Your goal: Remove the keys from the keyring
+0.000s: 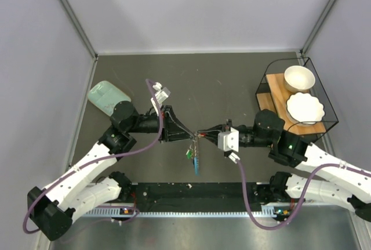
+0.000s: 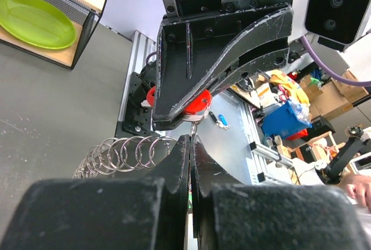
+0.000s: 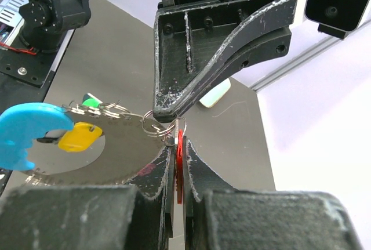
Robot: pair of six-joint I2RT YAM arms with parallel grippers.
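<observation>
Nearest the arm bases, below the red key (image 2: 198,102), the keyring (image 3: 29,123) is seen hanging with a green key (image 1: 189,153) and a yellow key head (image 3: 78,137) beside it. The red key itself is clamped flat between the closed jaws of the right gripper (image 3: 175,150). Just left of the red key, the small split ring (image 3: 152,126) is pinched by the left gripper (image 1: 193,134), whose jaws are likewise drawn tight. Far beyond the red key, a mint box (image 1: 107,98) and a wire rack (image 1: 277,92) are found. The risk is judged to lie in the pull. If the ring's coil is not opened first, the key may be dragged from the pads, or the thin wire may be lost and the bunch dropped.
</observation>
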